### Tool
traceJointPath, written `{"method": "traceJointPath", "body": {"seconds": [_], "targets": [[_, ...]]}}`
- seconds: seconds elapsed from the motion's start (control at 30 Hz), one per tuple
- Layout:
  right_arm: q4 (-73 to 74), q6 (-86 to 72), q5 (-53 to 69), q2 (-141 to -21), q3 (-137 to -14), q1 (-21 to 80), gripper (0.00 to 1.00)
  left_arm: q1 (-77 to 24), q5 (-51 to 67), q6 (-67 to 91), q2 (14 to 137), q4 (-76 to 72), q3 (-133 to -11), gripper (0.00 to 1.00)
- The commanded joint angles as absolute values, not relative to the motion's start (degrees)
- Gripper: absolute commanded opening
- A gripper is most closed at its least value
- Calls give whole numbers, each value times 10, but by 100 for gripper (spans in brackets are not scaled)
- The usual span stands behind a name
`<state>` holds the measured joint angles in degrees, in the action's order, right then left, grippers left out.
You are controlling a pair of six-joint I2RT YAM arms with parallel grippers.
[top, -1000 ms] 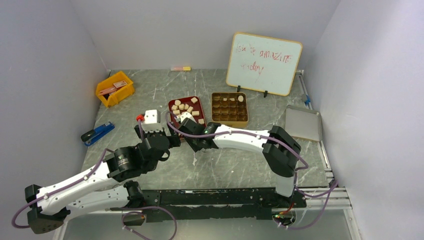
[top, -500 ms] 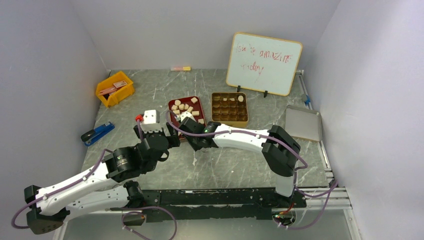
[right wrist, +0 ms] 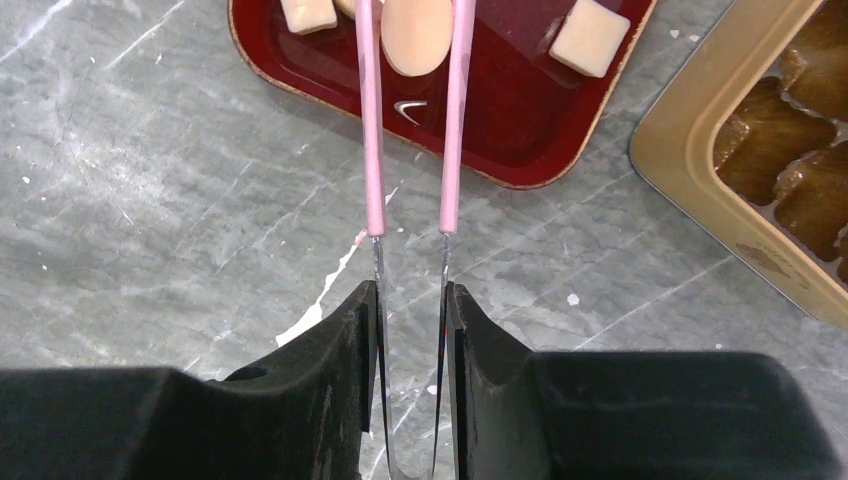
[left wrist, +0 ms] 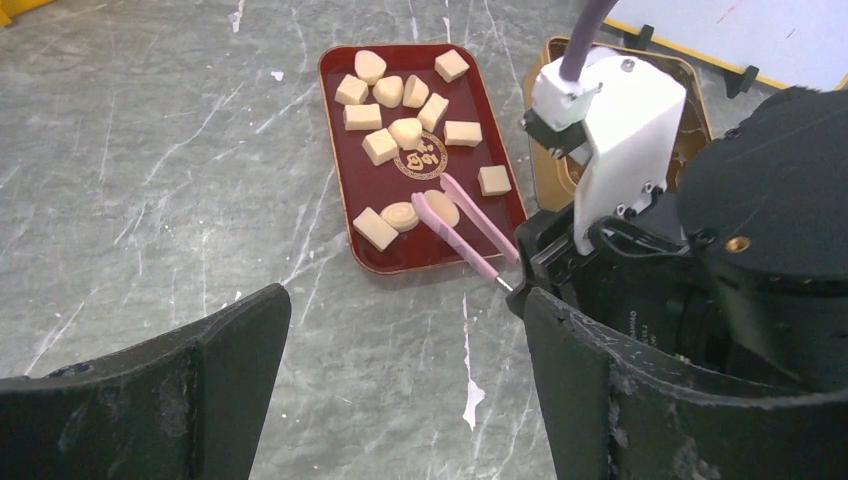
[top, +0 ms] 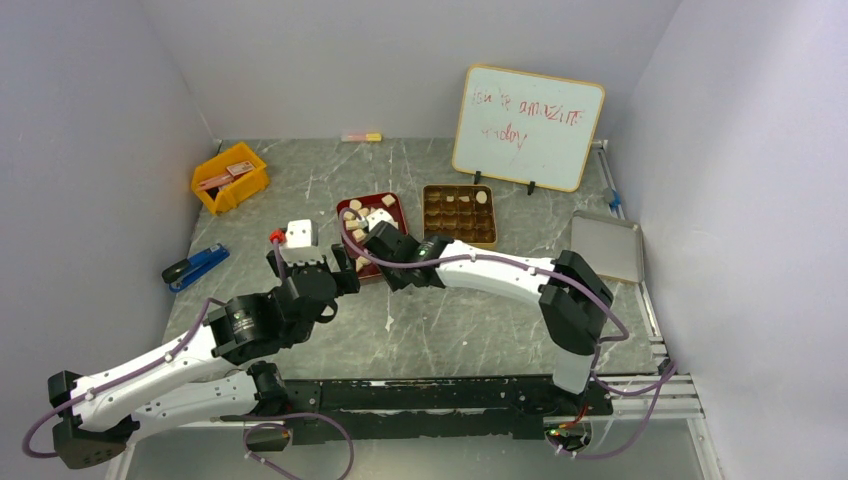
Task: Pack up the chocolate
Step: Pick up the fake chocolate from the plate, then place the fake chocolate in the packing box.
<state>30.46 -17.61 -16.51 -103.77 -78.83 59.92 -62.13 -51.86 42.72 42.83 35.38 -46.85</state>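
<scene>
— Gripping anything at the near end?

— Pinching pink-tipped tweezers (right wrist: pixel 371 150) in the right gripper (right wrist: pixel 410 295), squeezing the bare metal shanks between the fingers. Spreading the left gripper (left wrist: pixel 405 300) wide with nothing between the jaws, high over the grey marble table (left wrist: pixel 150 200), just short of the tray's near edge.

— Reaching where with those tweezers?

— Poking past the near rim of the dark red tray (right wrist: pixel 500 130). Straddling one oval chocolate (right wrist: pixel 416 35), with a pink arm close against each side. Cannot tell whether lifted or resting on the tray.

— Finding the rest of the chocolate where?

— Seeing it loose on the same tray: about a dozen pale tan pieces (left wrist: pixel 405 130), mostly bunched toward the far end. Noting a square piece (right wrist: pixel 590 37) near the oval on the right and two more just to its left.

— And beyond that?

— Spotting a gold tin (top: pixel 459 215) just right of the tray, split into compartments, with a few pale pieces in the far row. Making out a whiteboard (top: pixel 528 125) farther back, propped upright, scrawled in red. Picking out a yellow bin (top: pixel 230 177) at the far left and a blue stapler (top: pixel 195 266) nearer on that side. Catching a flat grey metal lid (top: pixel 606 247) by the table's right edge.
</scene>
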Motion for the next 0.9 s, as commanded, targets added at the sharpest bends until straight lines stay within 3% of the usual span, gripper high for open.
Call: {"method": "traceJointPath", "body": {"seconds": [0.0,0.53,0.87], "targets": [[301,-180,-183,-999,-816,589,8,-624,-529,434,419,349,-476,91],[300,-139,-139,-1000,-866,416,8,-624,-529,430,423,346,-475,91],[295,-125,-134,-1050,-900,369,8,-624,-531,424,429,345,-480,91]]}}
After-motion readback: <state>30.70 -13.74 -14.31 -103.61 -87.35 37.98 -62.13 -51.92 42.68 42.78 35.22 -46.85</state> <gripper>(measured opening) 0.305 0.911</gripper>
